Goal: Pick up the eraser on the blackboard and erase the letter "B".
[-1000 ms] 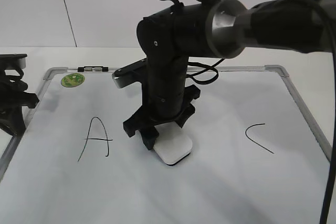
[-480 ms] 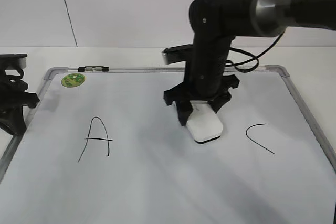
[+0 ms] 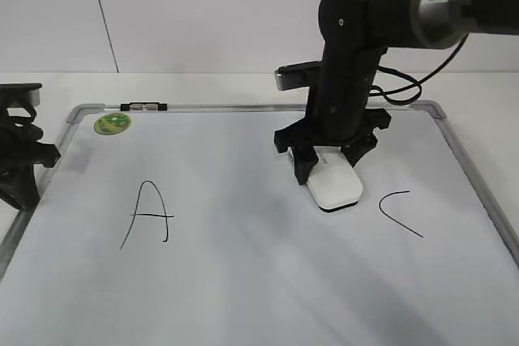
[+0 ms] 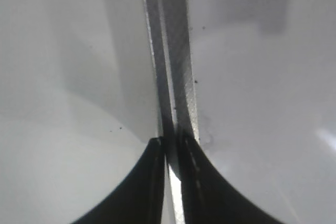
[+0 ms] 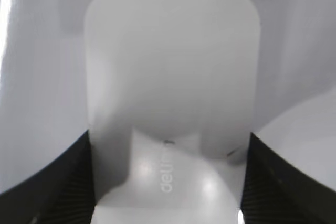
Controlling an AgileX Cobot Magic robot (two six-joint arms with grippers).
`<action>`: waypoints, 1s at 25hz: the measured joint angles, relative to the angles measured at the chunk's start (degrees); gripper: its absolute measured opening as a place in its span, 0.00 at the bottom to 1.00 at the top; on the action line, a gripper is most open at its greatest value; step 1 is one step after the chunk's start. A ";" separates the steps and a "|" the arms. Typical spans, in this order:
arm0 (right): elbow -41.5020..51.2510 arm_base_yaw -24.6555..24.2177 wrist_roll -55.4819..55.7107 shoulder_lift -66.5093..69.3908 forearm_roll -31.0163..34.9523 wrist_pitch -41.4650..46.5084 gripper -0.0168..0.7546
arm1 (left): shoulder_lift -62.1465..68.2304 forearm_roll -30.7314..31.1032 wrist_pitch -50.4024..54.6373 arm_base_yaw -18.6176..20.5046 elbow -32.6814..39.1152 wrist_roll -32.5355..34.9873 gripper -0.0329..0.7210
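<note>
The white eraser (image 3: 334,184) lies flat on the blackboard (image 3: 243,281), a white board with a grey frame. My right gripper (image 3: 328,166) is shut on the eraser and presses it to the board, left of the "C" (image 3: 399,213). In the right wrist view the eraser (image 5: 170,77) fills the space between the dark fingers (image 5: 79,177). No letter "B" shows on the board; the area between the "A" (image 3: 147,214) and the "C" is blank. My left gripper (image 3: 20,168) rests at the board's left edge, shut and empty (image 4: 170,150).
A round green sticker (image 3: 112,124) sits at the board's far left corner. A small clip (image 3: 143,106) sits on the top frame. The board's grey frame (image 4: 170,51) runs under the left gripper. The right arm's cables hang above the board's far right.
My right gripper has slid the eraser to the right across the board's middle, from beside the "A" to near the "C". The left arm has not moved.
</note>
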 joint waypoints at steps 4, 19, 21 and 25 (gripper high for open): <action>-0.10 4.52 -0.95 0.00 -0.84 0.22 0.70 | 0.00 0.00 0.00 0.00 0.00 0.00 0.12; -3.68 8.26 -1.76 -0.04 -0.97 2.35 0.70 | 0.00 -1.08 -0.32 0.10 0.00 0.00 0.12; -3.91 6.76 -1.64 -2.04 -1.08 2.46 0.70 | 0.00 -1.08 -0.32 0.10 0.00 0.00 0.12; -4.37 1.86 -1.43 -6.35 -0.44 4.70 0.70 | 0.00 -1.11 -0.54 0.18 0.00 0.00 0.12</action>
